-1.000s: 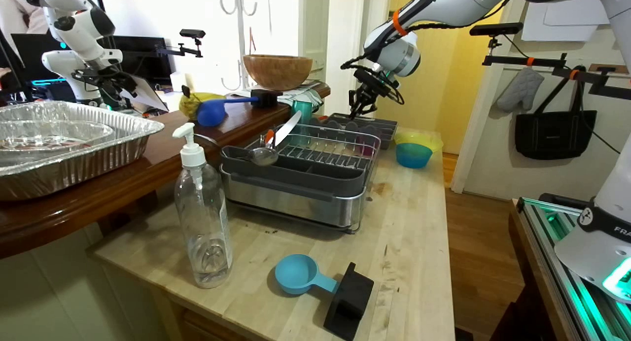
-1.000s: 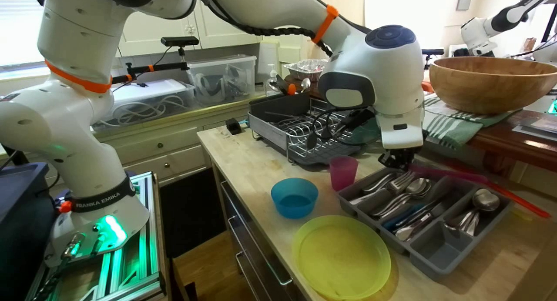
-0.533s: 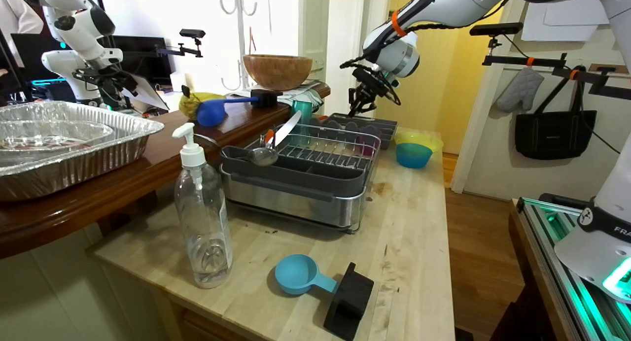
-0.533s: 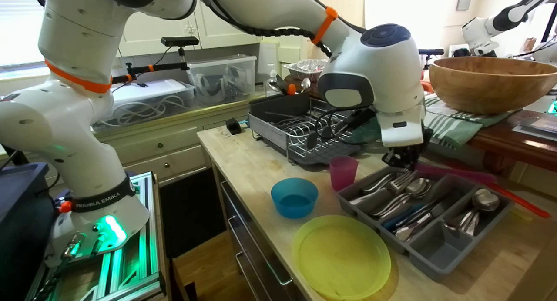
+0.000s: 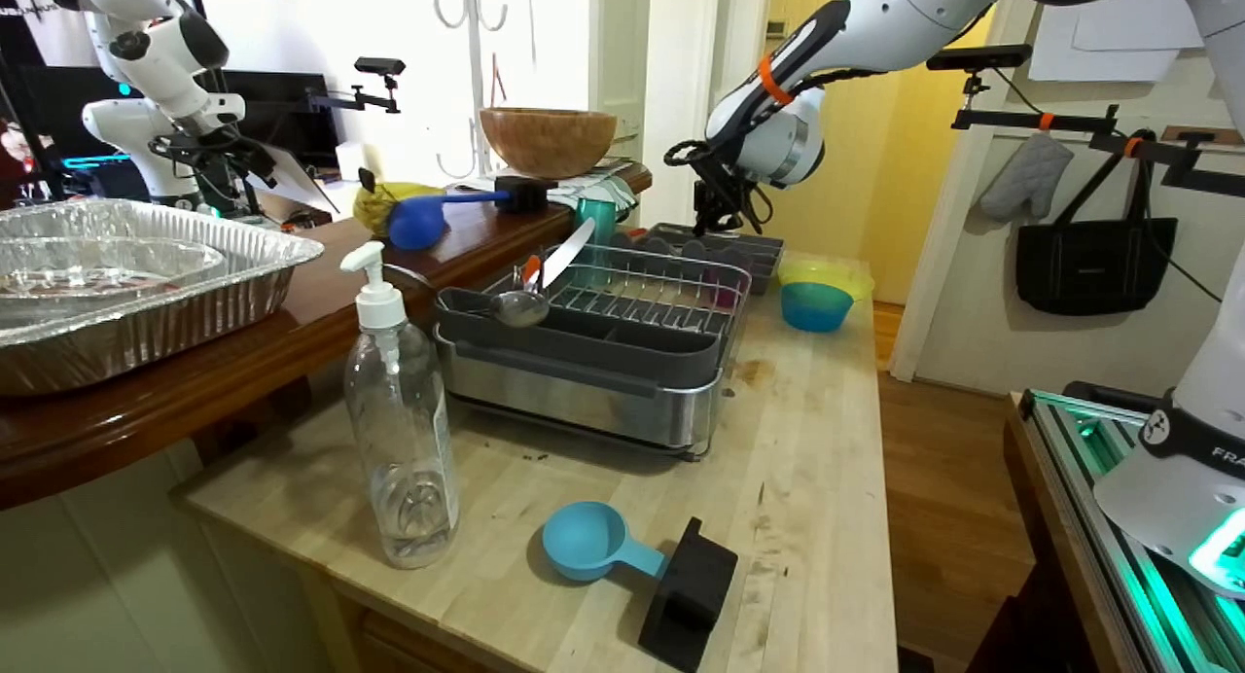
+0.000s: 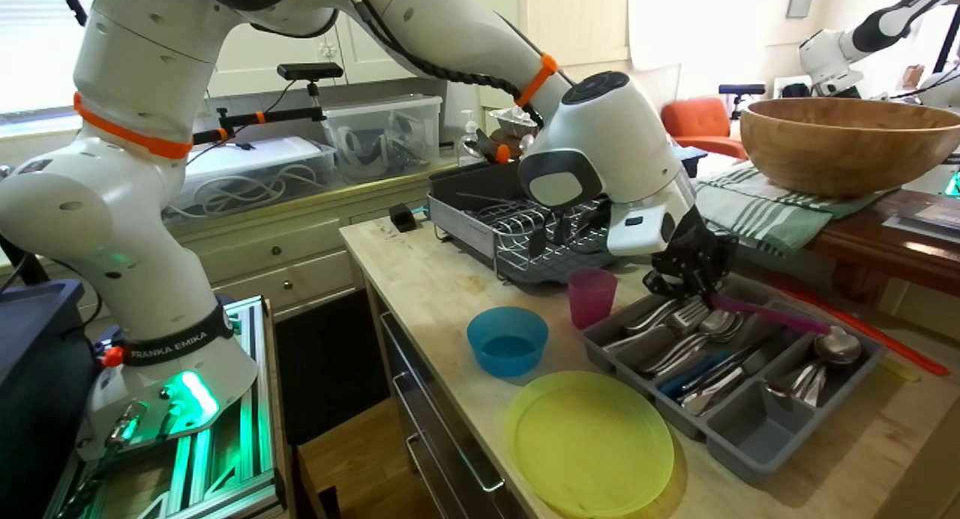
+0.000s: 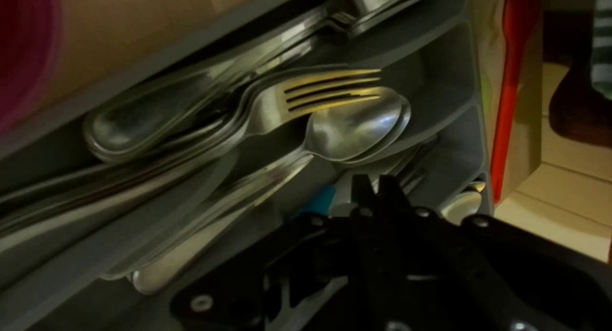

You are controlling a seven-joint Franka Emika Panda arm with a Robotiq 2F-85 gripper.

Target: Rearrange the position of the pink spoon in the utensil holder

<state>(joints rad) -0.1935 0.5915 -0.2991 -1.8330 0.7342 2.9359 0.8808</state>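
Seems to pinch pink spoon (image 6: 776,315) toward one end between gripper (image 7: 376,183) jaws. Likely handles light, stiff, slick; may pivot. Best gripped nearer mid-handle.

In an exterior view, the camera looks slantwise down along the desk (image 5: 807,498), the pump bottle (image 5: 399,440) close to the lens, the dish rack (image 5: 584,410) at mid-depth with its utensil holder (image 5: 584,347) on the near side. In an exterior view, the yellow plate (image 6: 589,444) and cutlery tray (image 6: 750,425) lie nearest and the utensil holder on the dish rack's far side, the camera facing roughly the opposite way. Both exterior views share the dish rack, cutlery tray and wooden bowl (image 6: 847,151). The wrist view looks down, close, on forks (image 7: 267,106) and spoons (image 7: 354,125), the gripper (image 7: 376,182) jutting in from the lower edge.
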